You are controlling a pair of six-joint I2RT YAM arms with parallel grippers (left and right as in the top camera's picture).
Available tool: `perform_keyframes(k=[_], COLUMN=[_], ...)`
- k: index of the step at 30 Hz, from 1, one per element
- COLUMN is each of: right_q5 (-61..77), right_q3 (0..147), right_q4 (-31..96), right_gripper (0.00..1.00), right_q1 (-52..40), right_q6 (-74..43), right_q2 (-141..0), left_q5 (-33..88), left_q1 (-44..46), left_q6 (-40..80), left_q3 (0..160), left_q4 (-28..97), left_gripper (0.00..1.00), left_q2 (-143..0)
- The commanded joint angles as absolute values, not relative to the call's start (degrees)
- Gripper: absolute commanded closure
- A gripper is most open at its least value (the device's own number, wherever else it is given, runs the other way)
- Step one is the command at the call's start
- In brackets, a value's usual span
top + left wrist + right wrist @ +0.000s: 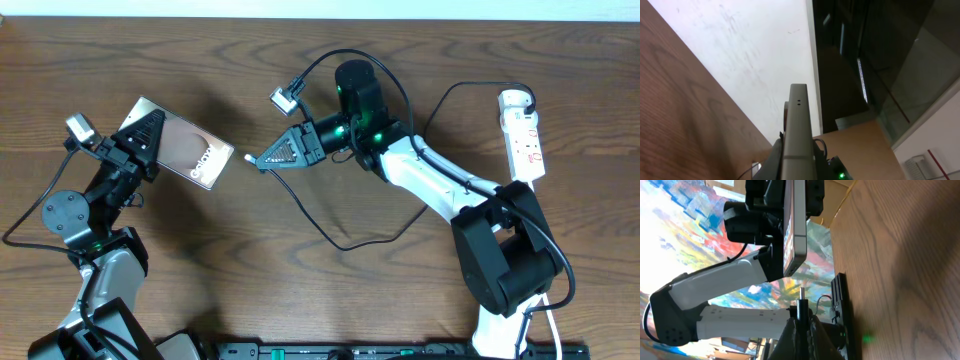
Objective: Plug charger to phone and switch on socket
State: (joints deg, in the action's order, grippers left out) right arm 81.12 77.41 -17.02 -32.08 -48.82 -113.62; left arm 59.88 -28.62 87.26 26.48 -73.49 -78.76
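My left gripper (140,140) is shut on the phone (185,145), a light, shiny slab with white "Galaxy" text, and holds it lifted above the table at the left. The phone's grey edge (798,130) rises up the middle of the left wrist view. My right gripper (268,157) is shut on the charger plug (801,301), with the small tip pointing at the phone's lower edge (799,235) across a short gap. The black cable (340,240) loops over the table behind it. The socket (523,135), a white power strip, lies at the far right.
The right arm's white link (430,180) runs between the gripper and the socket. A black rail (400,350) lies along the table's front edge. The left arm's base joints (70,215) stand at the left front.
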Motion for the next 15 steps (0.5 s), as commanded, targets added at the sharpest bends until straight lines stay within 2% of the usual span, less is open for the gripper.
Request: perform_keyframes(k=[1,15], right_q5=[80.7,79.6], right_q3=[78.2,78.2], right_q4=[-17.2,-17.2], right_gripper=[0.99,0.99], right_q1=[-33.3,-35.7], right_q6=[-48.9,-49.7], right_q2=[-113.3,-113.3], left_q5=[60.4,59.7], left_q1=[-28.5,-27.4], left_q6=[88.4,88.4], left_q3=[26.3,26.2], left_q4=[-74.3,-74.3], left_gripper=[0.93,0.93], left_q2=[-78.2,-78.2])
